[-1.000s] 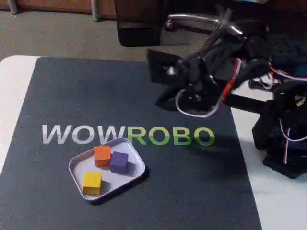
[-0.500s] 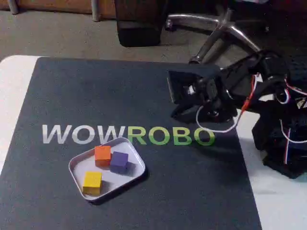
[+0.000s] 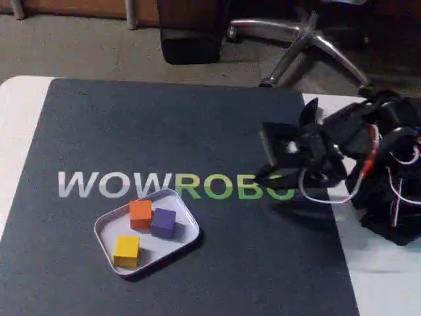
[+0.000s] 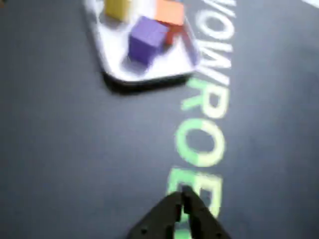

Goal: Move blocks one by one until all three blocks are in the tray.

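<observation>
The silvery tray [image 3: 188, 212] lies on the dark mat at the lower left of the fixed view. All three blocks rest inside it: orange [image 3: 140, 213], purple [image 3: 163, 222] touching it, and yellow [image 3: 126, 250] apart near the front. My gripper [image 3: 263, 174] hovers far to the right of the tray, over the end of the mat's lettering. In the wrist view the gripper [image 4: 182, 197] is shut on nothing, with the tray [image 4: 144, 79], purple block [image 4: 146, 39], orange block [image 4: 171, 11] and yellow block [image 4: 118, 7] at the top.
The dark mat [image 3: 164, 131] with WOWROBO lettering covers a white table [image 3: 20, 112]. My arm's base and cables [image 3: 395, 191] stand at the right edge. A chair base [image 3: 302, 39] and carpet lie beyond the table's far edge.
The arm has swung to the right and pulled back toward its base, away from the tray. The three blocks in the tray have not moved.
</observation>
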Available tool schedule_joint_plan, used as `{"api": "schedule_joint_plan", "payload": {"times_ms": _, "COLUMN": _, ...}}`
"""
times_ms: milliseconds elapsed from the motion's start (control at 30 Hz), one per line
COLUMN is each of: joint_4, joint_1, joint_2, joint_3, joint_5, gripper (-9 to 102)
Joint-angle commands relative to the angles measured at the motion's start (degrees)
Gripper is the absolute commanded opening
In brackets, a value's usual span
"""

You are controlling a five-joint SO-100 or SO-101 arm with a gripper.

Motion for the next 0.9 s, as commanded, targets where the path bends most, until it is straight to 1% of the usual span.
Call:
{"api": "schedule_joint_plan", "payload": {"times_ms": 0, "joint_4": 3.2, "joint_1": -0.8, "joint_2": 1.9, "joint_3": -0.2, "joint_5": 2.3, "gripper": -8}}
{"api": "schedule_joint_plan", "payload": {"times_ms": 100, "joint_4": 5.5, "joint_1": -1.3, "joint_2": 1.9, "joint_3": -0.2, "joint_5": 4.1, "gripper": -8}}
{"api": "schedule_joint_plan", "payload": {"times_ms": 300, "joint_4": 14.1, "joint_1": -1.0, "joint_2": 1.9, "joint_3": -0.2, "joint_5": 5.2, "gripper": -8}}
{"api": "schedule_joint_plan", "payload": {"times_ms": 467, "joint_4": 20.9, "joint_1": 2.2, "joint_2": 1.8, "joint_3": -0.2, "joint_5": 5.7, "gripper": -8}}
{"api": "schedule_joint_plan", "payload": {"times_ms": 533, "joint_4": 21.4, "joint_1": 2.6, "joint_2": 1.8, "joint_3": -0.2, "joint_5": 8.2, "gripper": -8}}
{"api": "schedule_joint_plan", "payload": {"times_ms": 667, "joint_4": 21.4, "joint_1": 4.0, "joint_2": 1.8, "joint_3": -0.1, "joint_5": 8.7, "gripper": -8}}
{"api": "schedule_joint_plan", "payload": {"times_ms": 867, "joint_4": 21.4, "joint_1": 3.3, "joint_2": 1.8, "joint_3": -0.1, "joint_5": 8.7, "gripper": -7}}
